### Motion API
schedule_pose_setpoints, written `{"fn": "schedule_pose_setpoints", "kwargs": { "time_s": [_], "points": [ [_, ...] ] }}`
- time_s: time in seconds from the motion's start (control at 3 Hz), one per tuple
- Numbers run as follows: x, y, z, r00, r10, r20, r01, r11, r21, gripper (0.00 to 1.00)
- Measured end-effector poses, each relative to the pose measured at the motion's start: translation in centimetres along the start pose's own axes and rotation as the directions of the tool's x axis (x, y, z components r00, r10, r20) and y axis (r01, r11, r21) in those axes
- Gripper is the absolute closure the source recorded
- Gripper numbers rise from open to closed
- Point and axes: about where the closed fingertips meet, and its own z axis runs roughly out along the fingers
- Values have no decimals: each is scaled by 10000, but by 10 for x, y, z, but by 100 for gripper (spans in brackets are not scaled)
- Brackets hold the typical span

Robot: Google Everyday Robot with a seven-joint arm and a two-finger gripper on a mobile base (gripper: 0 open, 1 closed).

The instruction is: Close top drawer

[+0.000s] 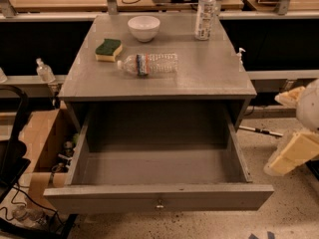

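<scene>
The top drawer [158,197] of the grey cabinet is pulled far out and stands open. Its inside is bare, and its long front panel carries one small round metal knob [160,203] at the middle. My gripper [293,154], cream-coloured under a white arm part [310,106], hangs at the right edge of the view. It is just right of the drawer's right front corner, apart from it and holding nothing I can see.
On the cabinet top [209,76] are a white bowl [143,28], a green-and-yellow sponge [108,49], a lying plastic bottle [148,63] and an upright bottle [205,11]. Cardboard boxes [42,148] and cables lie on the floor at the left. A desk runs behind.
</scene>
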Motion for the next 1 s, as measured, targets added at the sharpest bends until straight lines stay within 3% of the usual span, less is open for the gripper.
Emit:
{"fn": "schedule_pose_setpoints", "kwargs": {
  "time_s": [0.33, 0.67, 1.0],
  "points": [
    [32, 31, 52, 9914, 872, 976, -845, 9959, -319, 27],
    [63, 71, 99, 9739, 1548, 1658, -1471, 9874, -579, 51],
    [91, 117, 125, 9628, 2090, 1714, -1916, 9749, -1131, 74]
  ]
}}
